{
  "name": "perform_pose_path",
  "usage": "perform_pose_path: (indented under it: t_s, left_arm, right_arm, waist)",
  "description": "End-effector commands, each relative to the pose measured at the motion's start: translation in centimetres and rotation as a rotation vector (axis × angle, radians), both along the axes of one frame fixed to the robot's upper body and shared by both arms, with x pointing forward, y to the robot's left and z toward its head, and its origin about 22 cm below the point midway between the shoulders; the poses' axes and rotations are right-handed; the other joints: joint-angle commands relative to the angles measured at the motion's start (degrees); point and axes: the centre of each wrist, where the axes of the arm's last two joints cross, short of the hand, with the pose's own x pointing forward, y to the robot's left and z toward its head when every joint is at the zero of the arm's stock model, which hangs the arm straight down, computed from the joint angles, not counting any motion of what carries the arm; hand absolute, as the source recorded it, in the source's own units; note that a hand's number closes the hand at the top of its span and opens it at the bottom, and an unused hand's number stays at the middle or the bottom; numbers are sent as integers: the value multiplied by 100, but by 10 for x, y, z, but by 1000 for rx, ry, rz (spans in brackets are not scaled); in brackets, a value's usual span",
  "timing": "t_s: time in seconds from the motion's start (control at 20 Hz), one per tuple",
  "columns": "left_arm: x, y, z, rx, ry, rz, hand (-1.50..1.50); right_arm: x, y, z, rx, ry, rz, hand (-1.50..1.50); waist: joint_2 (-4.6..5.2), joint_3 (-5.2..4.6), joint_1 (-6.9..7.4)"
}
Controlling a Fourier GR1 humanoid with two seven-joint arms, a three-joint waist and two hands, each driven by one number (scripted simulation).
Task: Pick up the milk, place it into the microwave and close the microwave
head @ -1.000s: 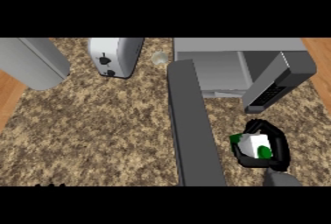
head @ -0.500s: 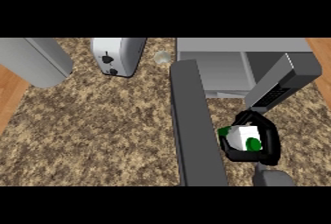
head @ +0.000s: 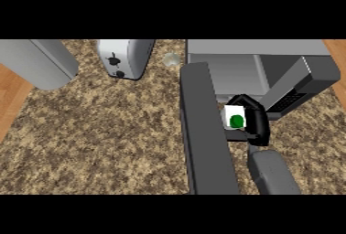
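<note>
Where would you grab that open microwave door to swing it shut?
Judging by its pose, push the microwave door on its outer left face, near the free end nearest the robot. It stands wide open; the right hand holds the milk on its inner side.

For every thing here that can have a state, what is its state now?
microwave: open, inside visible
microwave door: swung out wide over the counter
milk carton: held above the counter, just in front of the microwave opening
right hand: curled round the milk carton
toaster: upright on the counter
</note>
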Motion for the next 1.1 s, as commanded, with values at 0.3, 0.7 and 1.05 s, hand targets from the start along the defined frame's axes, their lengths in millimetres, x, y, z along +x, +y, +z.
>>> perform_pose_path:
  t_s: [0.3, 0.7, 1.05]
  left_arm:
    - [5, 2, -8, -13, 8, -8, -150]
    - [16, 12, -18, -3, -3, -35, -150]
    - [10, 10, -6, -1, -14, -56, -150]
  right_arm:
    - [47, 16, -24, -2, 92, -74, 150]
    - [72, -6, -17, -193, 116, -187, 150]
    - [86, -16, -5, -277, 106, -212, 150]
  waist:
    - [34, 4, 60]
    - [123, 9, 246]
    - [205, 23, 454]
